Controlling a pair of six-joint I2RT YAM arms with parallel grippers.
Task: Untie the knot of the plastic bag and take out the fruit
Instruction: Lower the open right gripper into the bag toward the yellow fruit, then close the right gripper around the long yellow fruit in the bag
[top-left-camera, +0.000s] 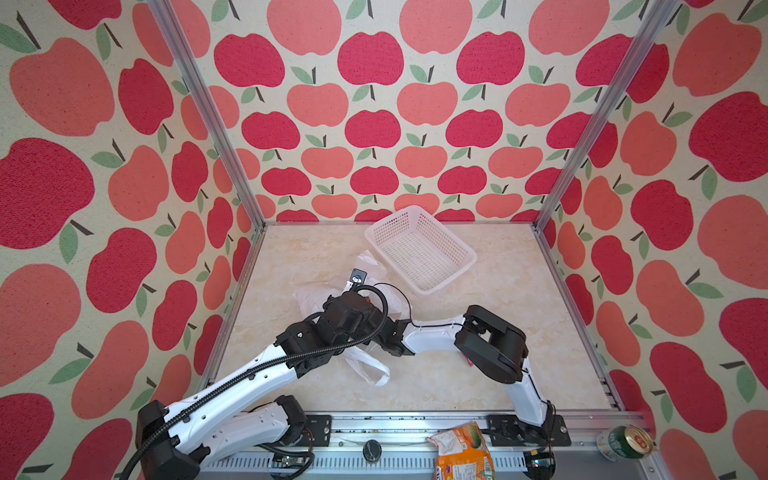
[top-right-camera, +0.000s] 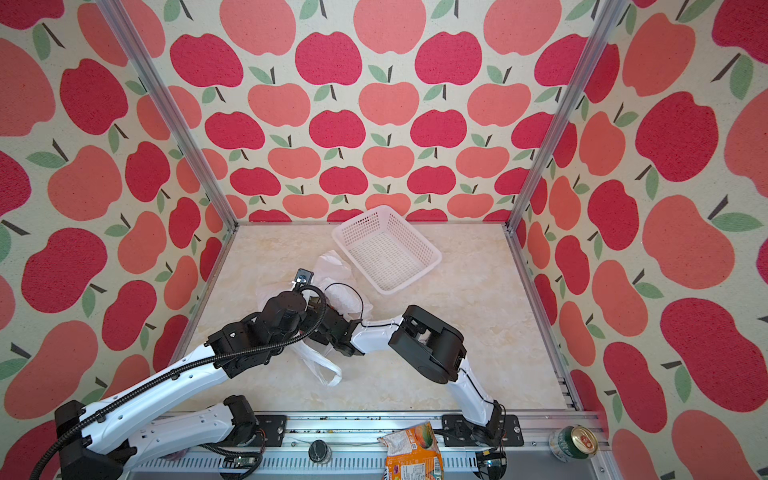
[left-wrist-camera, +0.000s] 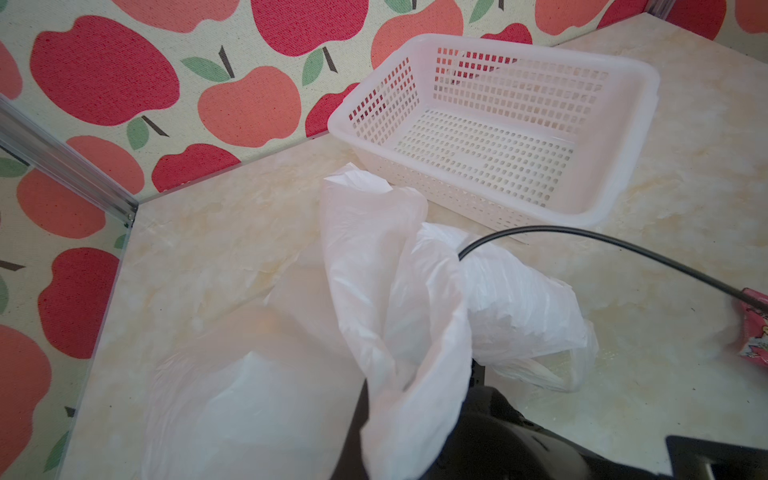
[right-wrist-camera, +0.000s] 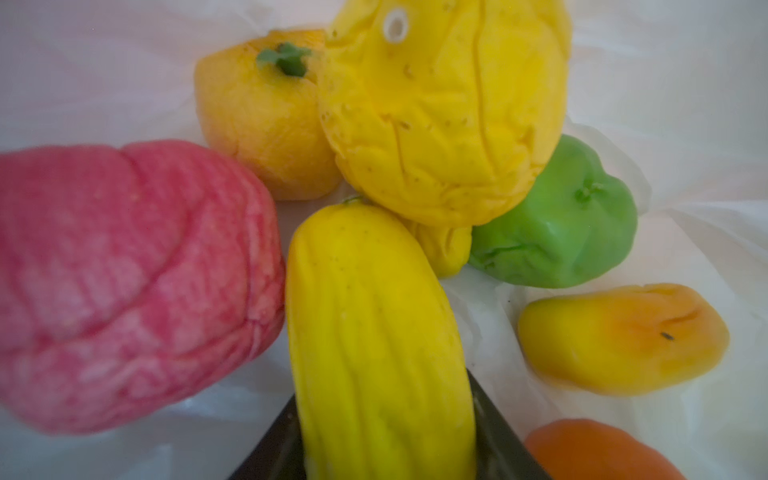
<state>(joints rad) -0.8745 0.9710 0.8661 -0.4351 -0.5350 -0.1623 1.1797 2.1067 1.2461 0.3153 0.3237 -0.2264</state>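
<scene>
Well, my right pincer (right-wrist-camera: 384, 388) is deep inside the thin, crinkly white plastic bag (right-wrist-camera: 644, 62), jaws clamped on both flanks of a long yellow ridged fruit (right-wrist-camera: 374, 299). Its long axis runs straight out from my jaws, tip pointing away and touching a big wrinkled yellow fruit (right-wrist-camera: 440, 120) ahead. A pink-red puckered fruit (right-wrist-camera: 124, 282) crowds one flank; a green fruit (right-wrist-camera: 557, 232) and a yellow-orange mango-shaped fruit (right-wrist-camera: 623, 336) lie off the other. My left pincer (left-wrist-camera: 417, 409) is pinched shut on the bag's film.

Left arm (top-left-camera: 249, 374) extended, left pincer (left-wrist-camera: 419, 386) clamped, right arm (top-left-camera: 432, 332) bent, right pincer (right-wrist-camera: 386, 428) gripping
</scene>
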